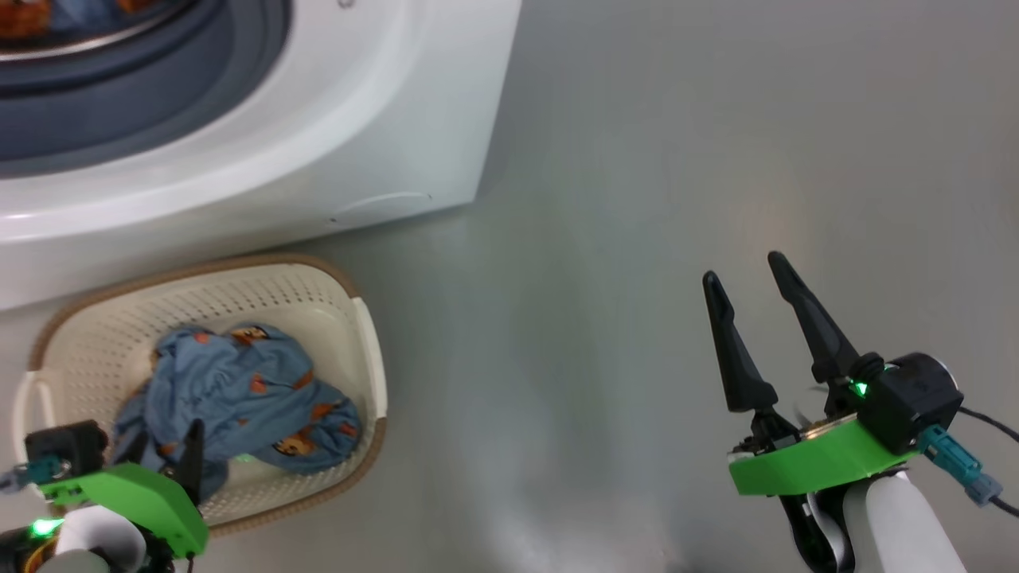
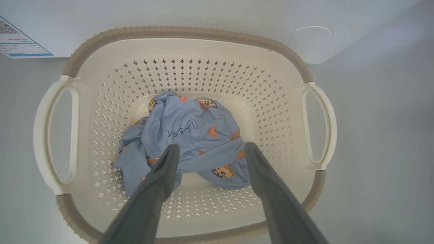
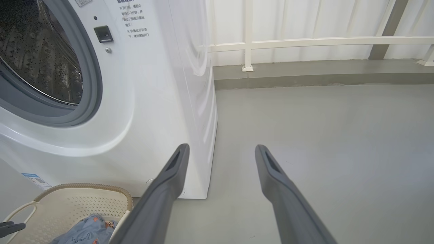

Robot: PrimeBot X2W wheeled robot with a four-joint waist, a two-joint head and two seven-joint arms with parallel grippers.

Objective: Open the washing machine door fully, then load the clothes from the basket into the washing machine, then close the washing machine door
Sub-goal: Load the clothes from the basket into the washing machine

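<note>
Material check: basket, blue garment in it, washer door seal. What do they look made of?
Basket: likely moulded plastic; matte cream wall with regular punched holes and a brown woven-look rim.
Blue garment: soft fabric, perhaps cotton knit; matte, rumpled folds, printed figures. The fibre cannot be told.
Door seal: probably rubber; smooth grey ring with a dull sheen.

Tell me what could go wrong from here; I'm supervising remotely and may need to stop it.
1. The left hand hangs open over the crumpled blue garment; a pinch on one fold may let the rest trail and snag on the basket rim.
2. A fingertip could catch the perforated wall and drag the basket along.
3. The right hand hovers open over the floor, apart from the basket, so it likely cannot steady it.
</note>
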